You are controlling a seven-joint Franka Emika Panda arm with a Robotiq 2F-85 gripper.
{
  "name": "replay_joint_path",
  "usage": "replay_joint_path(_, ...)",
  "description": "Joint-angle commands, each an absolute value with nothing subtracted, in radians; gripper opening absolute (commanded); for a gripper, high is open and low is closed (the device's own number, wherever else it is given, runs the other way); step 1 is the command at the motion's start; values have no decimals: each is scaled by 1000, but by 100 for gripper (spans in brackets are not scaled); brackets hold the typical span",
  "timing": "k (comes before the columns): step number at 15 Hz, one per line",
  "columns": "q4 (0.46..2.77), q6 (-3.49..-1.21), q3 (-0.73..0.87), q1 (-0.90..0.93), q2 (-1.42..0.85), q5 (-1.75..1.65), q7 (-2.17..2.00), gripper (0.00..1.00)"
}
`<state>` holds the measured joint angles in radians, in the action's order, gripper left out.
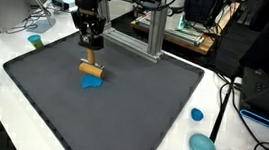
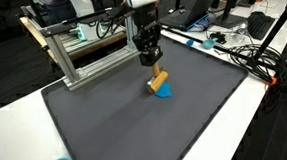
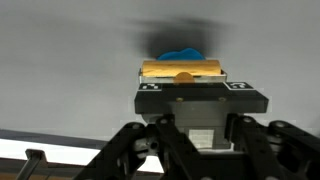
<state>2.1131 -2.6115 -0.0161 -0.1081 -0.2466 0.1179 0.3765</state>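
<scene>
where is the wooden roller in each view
Exterior view: wooden roller left of centre, on the upper part of the dark mat, under the gripper.
Exterior view: wooden roller just right of centre, at mid-height.
Wrist view: wooden roller at centre, lying crosswise in the gripper.
Shared landmark: the blue piece right beside the roller.

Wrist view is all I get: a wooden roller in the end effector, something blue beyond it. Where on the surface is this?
Observer: The end effector stands toward the edge of the dark mat where an aluminium frame stands.
Operator: Lifted or resting?
Observer: The wooden roller hangs tilted, lower end at the blue piece; contact I cannot tell.
Operator: Other blue things?
Observer: A round blue item lies off the mat, on the white table.
</scene>
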Motion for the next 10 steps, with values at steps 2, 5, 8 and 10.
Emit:
replay_joint_path(2, 2087, -2657, -7, -92, -277, 77, 313, 22)
replay_joint_path(5, 2074, -2644, 1, -86, -304, 48, 281, 22)
replay_joint_path(8, 2066, -2590, 13, -76, -317, -13, 257, 22)
replay_joint_path(10, 2060, -2546, 10, -76, -318, -36, 261, 22)
